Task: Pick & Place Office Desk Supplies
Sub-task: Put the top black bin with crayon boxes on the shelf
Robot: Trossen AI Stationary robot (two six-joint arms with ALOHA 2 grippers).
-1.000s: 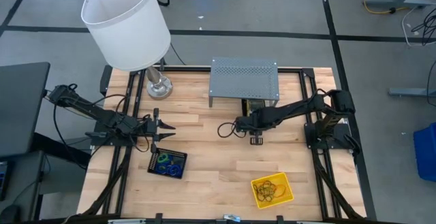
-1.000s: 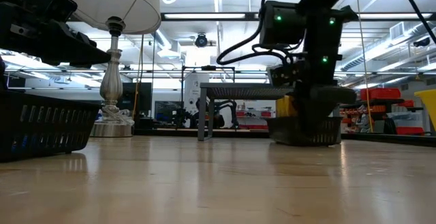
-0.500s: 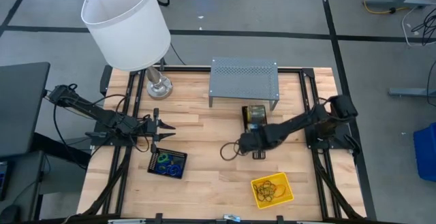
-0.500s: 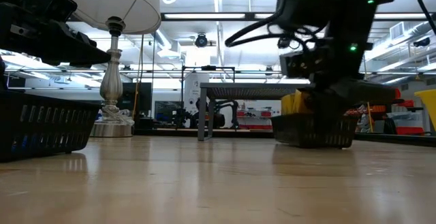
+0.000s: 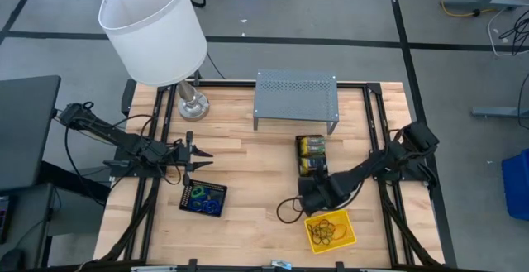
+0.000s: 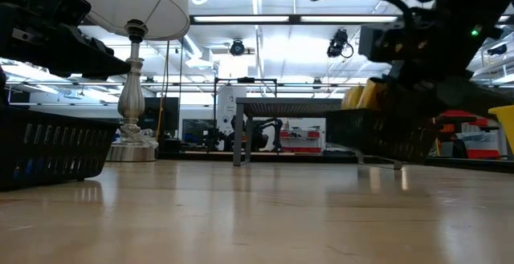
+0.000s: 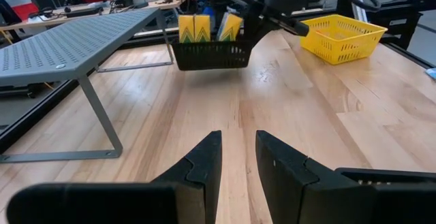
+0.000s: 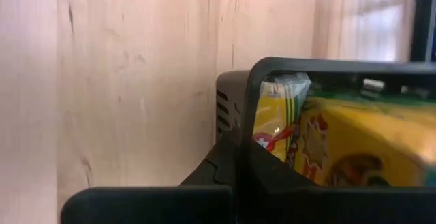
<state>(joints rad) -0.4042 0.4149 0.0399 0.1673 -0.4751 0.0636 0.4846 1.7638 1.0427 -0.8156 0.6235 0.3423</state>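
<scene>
Crayon-box tray lengthwise toward shelf, seemingly.

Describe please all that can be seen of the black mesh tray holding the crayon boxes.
The black mesh tray is small and rectangular, with slotted dark walls and a rounded rim. Yellow-and-green crayon boxes stand upright inside it. It sits out in front of the grey shelf. The right gripper is shut on its rim, and in the low view it seems slightly raised off the table.

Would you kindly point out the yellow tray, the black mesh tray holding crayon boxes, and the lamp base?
yellow tray [image 5: 348, 220]: high view, on its right rim.
black mesh tray [image 7: 210, 55]: left wrist view, on its front wall.
lamp base [image 5: 193, 106]: high view, on the metal foot.
</scene>
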